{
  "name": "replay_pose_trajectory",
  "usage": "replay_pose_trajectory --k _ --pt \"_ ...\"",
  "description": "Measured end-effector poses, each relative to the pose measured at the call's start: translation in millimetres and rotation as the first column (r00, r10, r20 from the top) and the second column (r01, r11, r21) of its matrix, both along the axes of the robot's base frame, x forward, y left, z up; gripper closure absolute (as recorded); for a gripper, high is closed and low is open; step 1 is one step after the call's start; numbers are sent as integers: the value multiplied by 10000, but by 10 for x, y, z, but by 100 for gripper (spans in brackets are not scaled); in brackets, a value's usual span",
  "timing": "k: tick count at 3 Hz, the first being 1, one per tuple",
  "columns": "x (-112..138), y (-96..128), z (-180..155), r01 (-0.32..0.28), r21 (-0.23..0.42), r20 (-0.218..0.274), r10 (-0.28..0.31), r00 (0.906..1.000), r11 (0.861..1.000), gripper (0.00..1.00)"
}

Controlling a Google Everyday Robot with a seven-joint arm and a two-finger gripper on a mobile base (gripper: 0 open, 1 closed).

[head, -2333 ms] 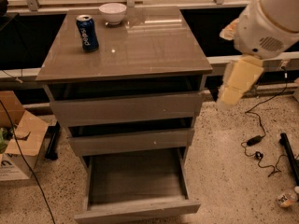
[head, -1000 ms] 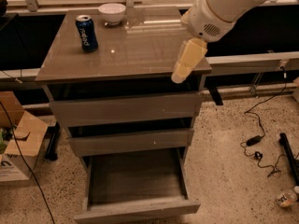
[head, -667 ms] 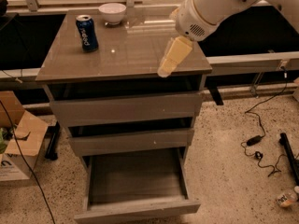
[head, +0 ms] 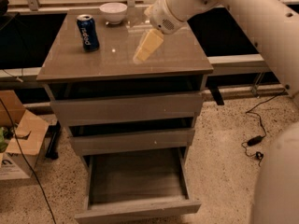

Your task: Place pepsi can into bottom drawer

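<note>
Your cream gripper (head: 148, 45), whether spread or pressed together I cannot tell, hovers at three o'clock of the dark-blue cylindrical pepsi can (head: 88, 32). The grey-brown wooden bottom drawer (head: 135, 176) stands open to receive it.

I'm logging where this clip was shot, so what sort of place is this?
Probably a lab or workshop test area: a speckled floor with loose cables, an open cardboard box beside the three-drawer cabinet, and the robot's hand hanging over the cabinet top, right of the pepsi can.

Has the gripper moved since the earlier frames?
Yes. The gripper has swung in from beside the cabinet top to above it, closer to the can.
</note>
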State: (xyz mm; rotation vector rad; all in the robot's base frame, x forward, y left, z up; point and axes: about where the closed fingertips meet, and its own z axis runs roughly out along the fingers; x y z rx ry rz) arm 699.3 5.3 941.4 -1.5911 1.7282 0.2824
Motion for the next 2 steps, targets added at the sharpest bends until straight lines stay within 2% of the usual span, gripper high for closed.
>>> replay_pose_trajectory --k 1,2 --pt "437 359 -164 -622 772 -327 649 9974 9951 0" --pt "703 550 -177 -921 1301 -316 969 9948 9872 0"
